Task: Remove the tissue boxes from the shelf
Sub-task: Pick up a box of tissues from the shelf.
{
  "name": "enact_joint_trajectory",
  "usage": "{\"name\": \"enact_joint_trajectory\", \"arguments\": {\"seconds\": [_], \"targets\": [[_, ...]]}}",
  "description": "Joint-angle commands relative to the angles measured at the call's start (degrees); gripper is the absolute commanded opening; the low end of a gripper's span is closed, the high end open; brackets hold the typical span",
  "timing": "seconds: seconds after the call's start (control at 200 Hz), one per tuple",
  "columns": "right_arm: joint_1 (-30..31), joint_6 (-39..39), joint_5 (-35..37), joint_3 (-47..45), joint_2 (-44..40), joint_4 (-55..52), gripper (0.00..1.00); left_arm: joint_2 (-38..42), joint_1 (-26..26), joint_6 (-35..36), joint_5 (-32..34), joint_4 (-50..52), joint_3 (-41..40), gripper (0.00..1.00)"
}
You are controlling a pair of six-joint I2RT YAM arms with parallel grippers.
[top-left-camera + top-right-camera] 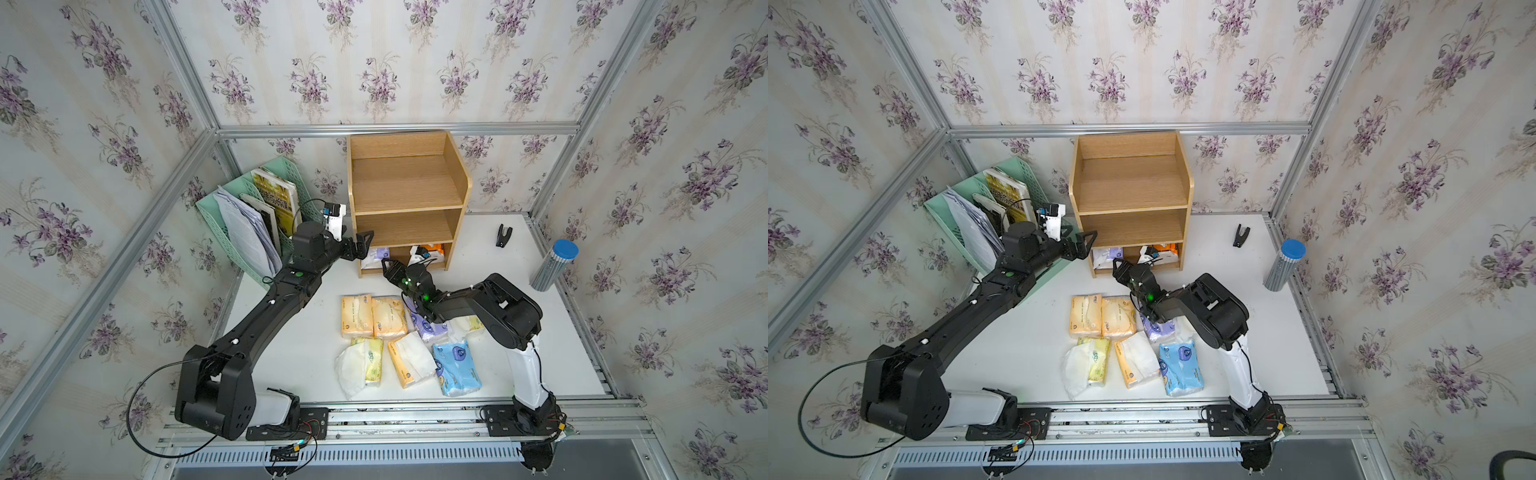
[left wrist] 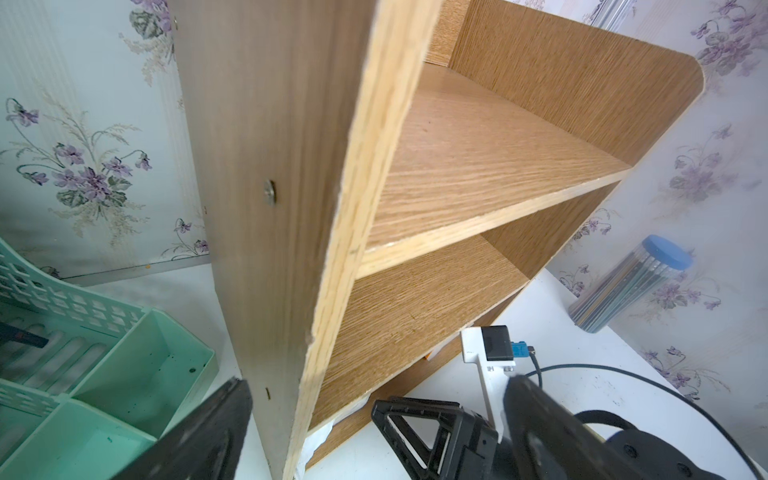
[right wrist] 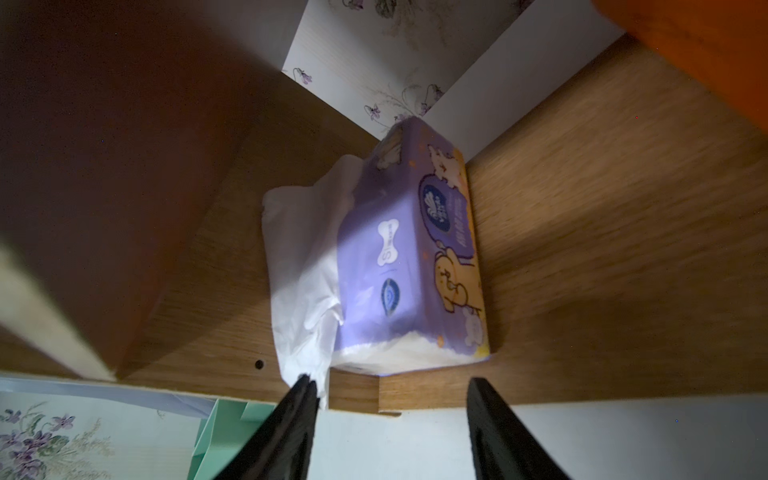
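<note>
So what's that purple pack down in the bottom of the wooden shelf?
A soft purple tissue pack, plastic-wrapped, printed with cartoon animals and a dark blue logo. White tissue spills from one side. It lies on the bottom tier of the shelf, toward its left end. The right gripper stands open at its near end, not gripping it.

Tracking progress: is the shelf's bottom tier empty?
No. A purple tissue pack and an orange pack lie inside the shelf.

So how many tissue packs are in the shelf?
2, both on the bottom tier of the shelf: a purple pack and an orange pack. Others could be hidden.
</note>
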State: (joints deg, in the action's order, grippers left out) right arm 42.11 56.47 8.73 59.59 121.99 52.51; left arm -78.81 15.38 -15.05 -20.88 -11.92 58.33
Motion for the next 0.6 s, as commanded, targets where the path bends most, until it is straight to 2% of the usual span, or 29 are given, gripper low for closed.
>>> {"name": "enact_joint_trajectory", "arguments": {"seconds": [0.0,0.205,0.595], "targets": [[-0.1,0.8,1.9,0.6,1.3,2.7,0.62,-0.1,-0.1,-0.5,-1.2,-3.0,-0.1,0.99],[-0.3,2.5,3.5,0.5,3.3,7.7,0.64,-0.4,-0.1,-1.1,-1.7,-3.4,-1.0,0.99],[-1.1,4.3,1.8,4.5,8.7,10.7,0.65,-1.6,-0.1,-1.8,-2.4,-4.9,-2.0,0.99]]}}
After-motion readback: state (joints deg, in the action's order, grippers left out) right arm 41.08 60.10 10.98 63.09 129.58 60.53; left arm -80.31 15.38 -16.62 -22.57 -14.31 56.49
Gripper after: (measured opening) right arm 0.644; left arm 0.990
